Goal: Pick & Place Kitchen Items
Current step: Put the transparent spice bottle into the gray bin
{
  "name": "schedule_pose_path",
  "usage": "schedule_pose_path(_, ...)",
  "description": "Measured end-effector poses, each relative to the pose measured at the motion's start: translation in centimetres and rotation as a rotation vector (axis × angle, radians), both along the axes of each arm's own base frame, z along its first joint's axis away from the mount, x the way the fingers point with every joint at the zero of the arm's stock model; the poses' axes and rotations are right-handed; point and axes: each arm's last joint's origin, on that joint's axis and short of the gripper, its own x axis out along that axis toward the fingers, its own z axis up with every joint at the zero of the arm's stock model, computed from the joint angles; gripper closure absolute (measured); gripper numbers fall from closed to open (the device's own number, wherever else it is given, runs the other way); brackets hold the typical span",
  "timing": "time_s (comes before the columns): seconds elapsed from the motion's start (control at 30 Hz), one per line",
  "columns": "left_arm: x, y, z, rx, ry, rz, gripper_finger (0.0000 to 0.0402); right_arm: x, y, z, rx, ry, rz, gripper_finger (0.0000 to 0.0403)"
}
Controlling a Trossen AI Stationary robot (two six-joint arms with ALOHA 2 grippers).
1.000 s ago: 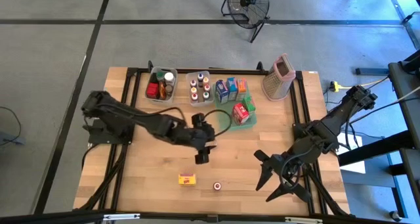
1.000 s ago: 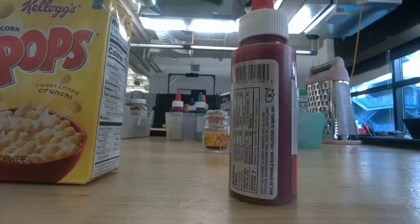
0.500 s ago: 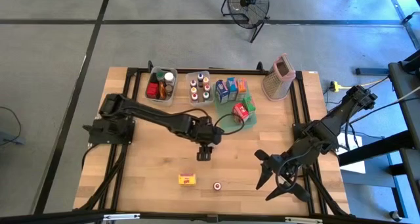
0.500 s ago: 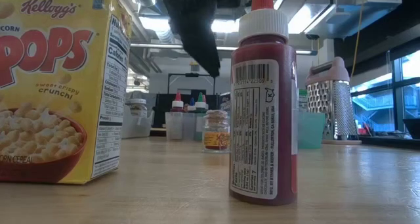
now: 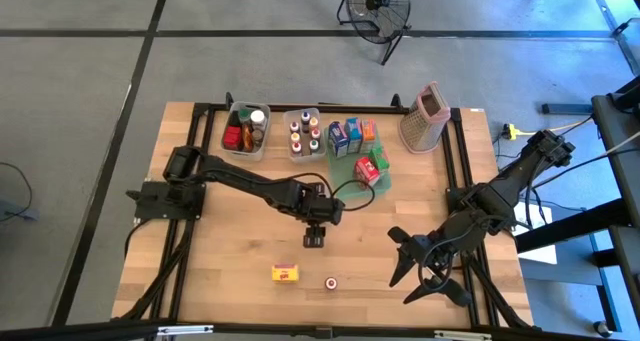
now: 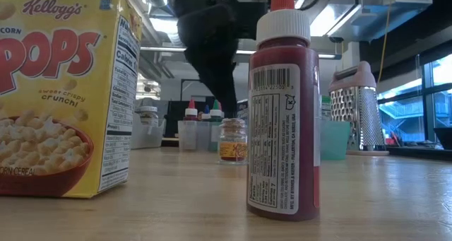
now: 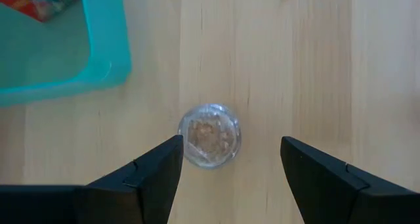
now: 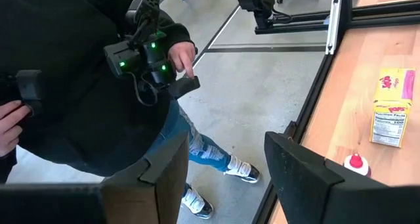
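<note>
The wooden table (image 5: 220, 271) carried, along its far edge, two clear bins (image 5: 246, 129) of small jars and a green tray (image 5: 352, 177) of cartons. I had the left gripper (image 7: 230, 178) spread above a clear spice jar (image 7: 209, 134) standing upright just beside the tray. The right gripper (image 8: 220, 178), fingers apart and empty, hung over the table's near right part. The yellow cereal carton (image 5: 287, 273) and red bottle (image 5: 329, 282) stood near the front edge.

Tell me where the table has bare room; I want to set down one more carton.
Free: the wood left of the cereal box, and the stretch between the left gripper and the right gripper. Crowded: the back edge, where two bins, the tray and the grater stand close together. A small jar sits under the open left gripper.
</note>
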Motion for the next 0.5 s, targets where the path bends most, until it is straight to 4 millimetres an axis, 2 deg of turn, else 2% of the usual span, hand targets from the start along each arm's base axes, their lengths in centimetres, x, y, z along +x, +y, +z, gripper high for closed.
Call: schedule_pose_path(0.5, 1.0, 1.1, -1.0, -0.010, -0.022, 0.028, 0.0151, 0.0, 0.0, 0.0, -0.002, -0.002, 0.001, 0.0201)
